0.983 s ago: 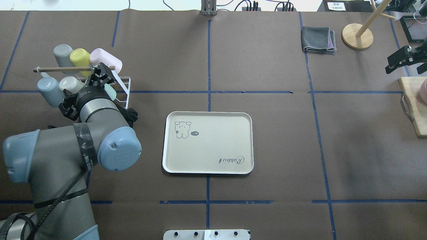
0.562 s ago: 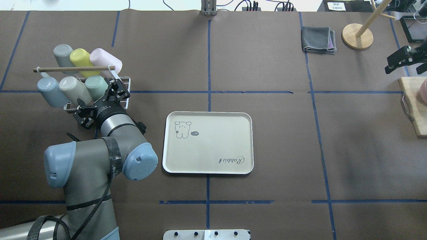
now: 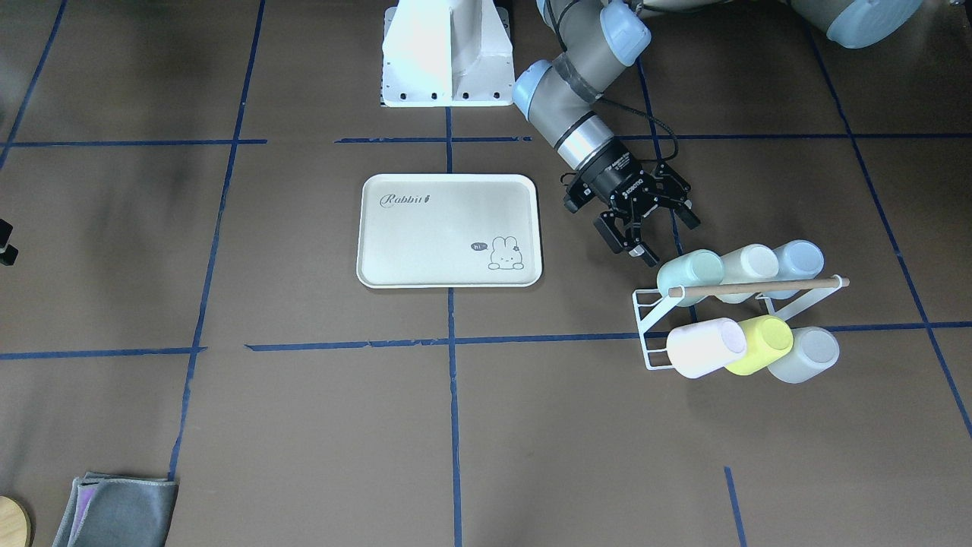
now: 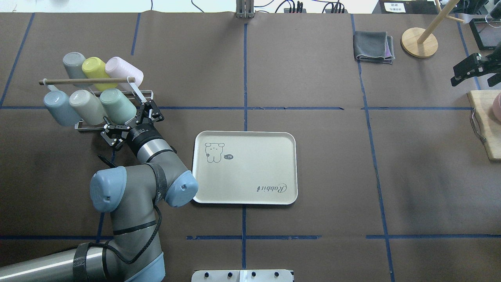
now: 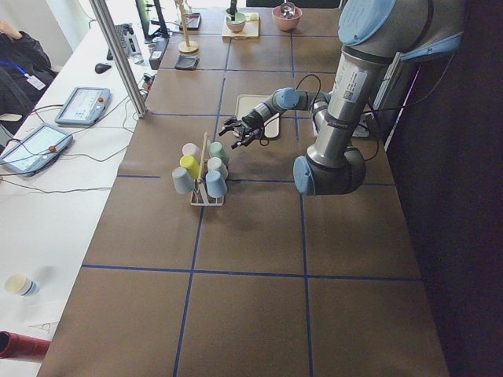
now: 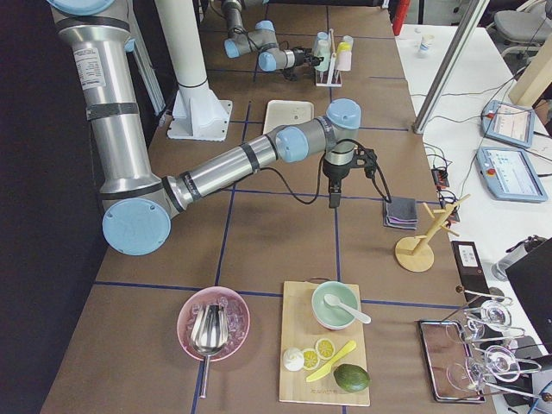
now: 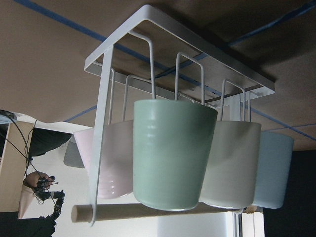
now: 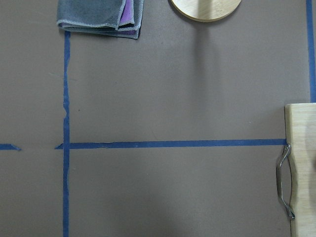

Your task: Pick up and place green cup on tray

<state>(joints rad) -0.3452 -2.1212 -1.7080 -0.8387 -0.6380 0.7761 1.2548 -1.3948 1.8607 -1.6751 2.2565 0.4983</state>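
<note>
The green cup (image 4: 116,105) is a pale mint tumbler that lies slanted on the white wire rack (image 4: 145,95), at the rack's end nearest the tray. It also shows in the front view (image 3: 689,272) and fills the middle of the left wrist view (image 7: 173,153). My left gripper (image 4: 127,118) is open and empty, its jaws spread just short of the cup's end, apart from it (image 3: 671,241). The cream tray (image 4: 250,172) with the "Rabbit" script lies flat to the right of the rack. My right gripper (image 4: 472,83) hovers at the far right, open and empty.
The rack also holds a blue cup (image 4: 56,106), a cream cup (image 4: 85,105), a grey cup (image 4: 73,62), a yellow-green cup (image 4: 94,67) and a pink cup (image 4: 123,69), under a wooden dowel (image 4: 78,81). A folded grey cloth (image 4: 373,47), a wooden stand (image 4: 419,42) and a cutting board (image 4: 485,125) are at the right.
My left arm has come down. Its gripper moved from higher up to just in front of the green cup's near end. The right arm has not moved.
</note>
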